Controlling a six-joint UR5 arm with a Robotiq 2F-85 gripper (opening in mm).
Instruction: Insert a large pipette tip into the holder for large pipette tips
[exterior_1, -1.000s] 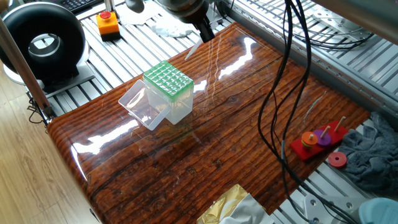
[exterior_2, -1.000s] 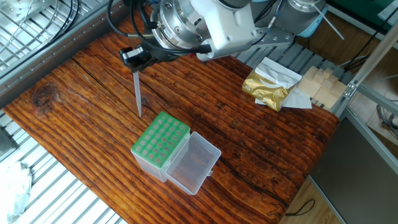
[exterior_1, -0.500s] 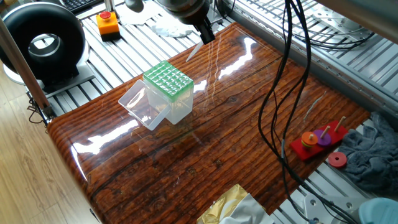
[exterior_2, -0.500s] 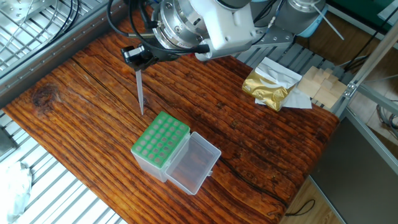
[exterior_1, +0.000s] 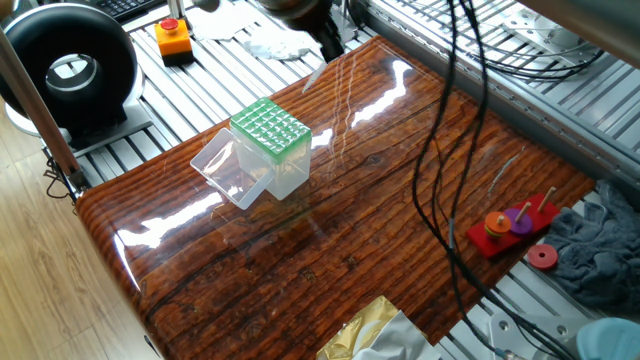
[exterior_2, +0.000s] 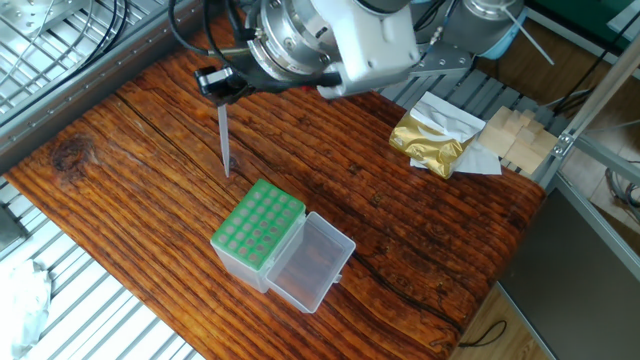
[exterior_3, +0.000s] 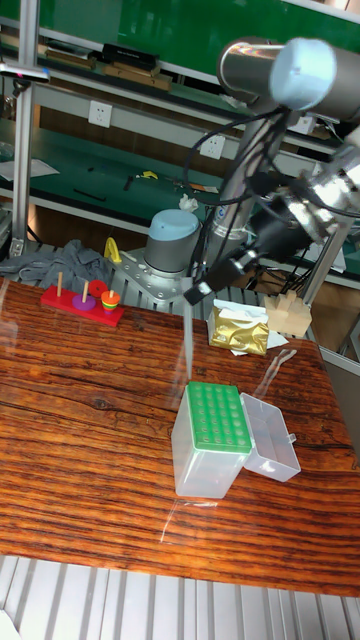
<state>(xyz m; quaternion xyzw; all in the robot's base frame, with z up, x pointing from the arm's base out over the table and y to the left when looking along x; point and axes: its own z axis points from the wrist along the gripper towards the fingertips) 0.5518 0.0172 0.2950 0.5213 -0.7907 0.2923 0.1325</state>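
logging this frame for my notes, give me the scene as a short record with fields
gripper: shut on the large pipette tip, above the table
large pipette tip: hangs point down, clear of the wood, not yet in a hole
holder: green grid top, clear lid open beside it, standing on the wooden table
tip versus holder: apart, tip off to one side of the grid
other items: gold foil packet; red peg toy

Green grid of holder for large pipette tips (exterior_2: 259, 226) uncovered from above; open hinged lid (exterior_2: 312, 262) juts beside it. Bare surface (exterior_2: 150, 170) all round. Hanging black cables (exterior_1: 450, 150) cross one side.
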